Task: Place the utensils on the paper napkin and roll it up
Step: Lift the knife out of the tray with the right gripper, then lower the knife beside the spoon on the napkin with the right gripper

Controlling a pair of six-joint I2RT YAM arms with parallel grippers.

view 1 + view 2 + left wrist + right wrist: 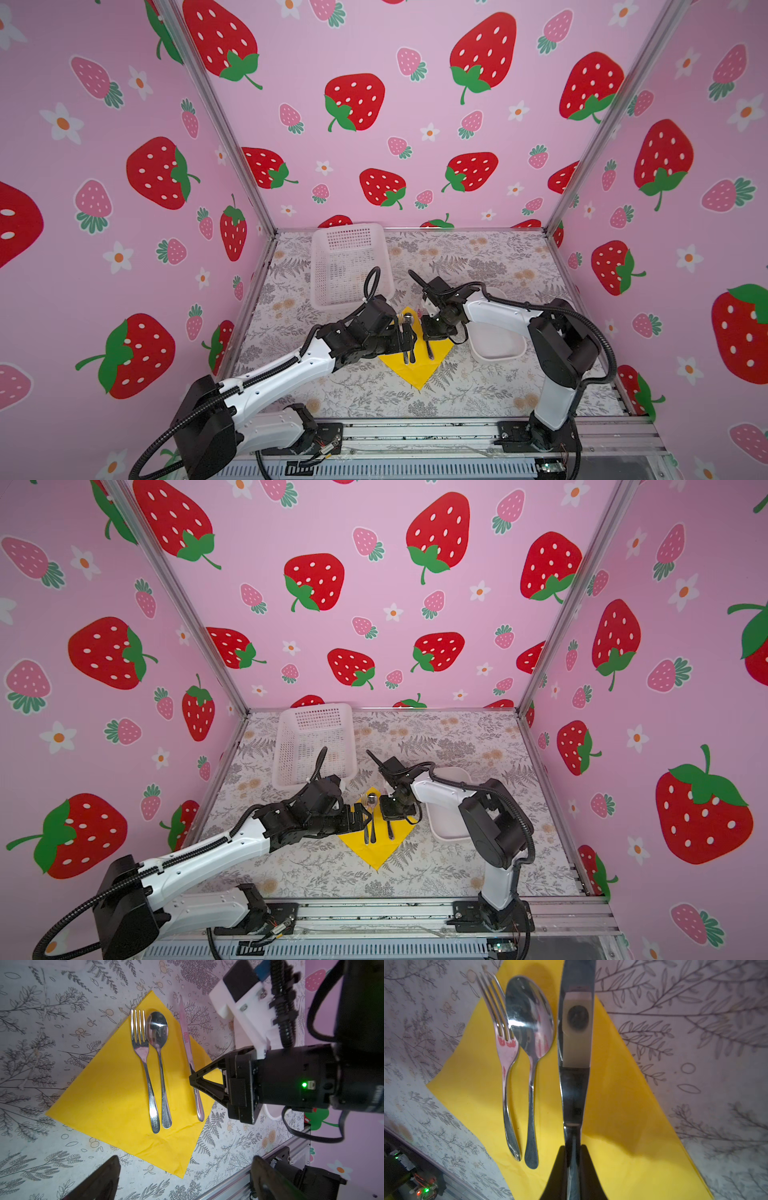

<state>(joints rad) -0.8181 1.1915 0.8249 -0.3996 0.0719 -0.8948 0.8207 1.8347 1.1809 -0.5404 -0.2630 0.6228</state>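
Nearest me, the yellow paper napkin [108, 1095] lay flat on the floral worktop [41, 1047], turned like a diamond with one corner toward the front rail. On it, side by side and touching at the heads, were the fork [143, 1053] and spoon [160, 1057], handles toward me. The knife [188, 1043] sat just beside them on the right. Its handle was over the paper and its blade tip ran past the napkin's far edge, over bare worktop. The right pincer [573, 1148] was clamped tight on the knife handle; I couldn't tell if the knife rested fully down or hung just above. The left pincer [186, 1160] gaped wide with nothing in it, hovering above the napkin's left side. Behind them were a white tray [496, 345] on the right and a white mesh basket [328, 266] farthest back.

Handling guess: the cutlery looked stiff, polished, slippery and weighty for its size, so handle grips suit it. The napkin looked thin, limp and light, likely to slide or tear. I'd pinch it at a free corner and let the steel pin it while rolling.
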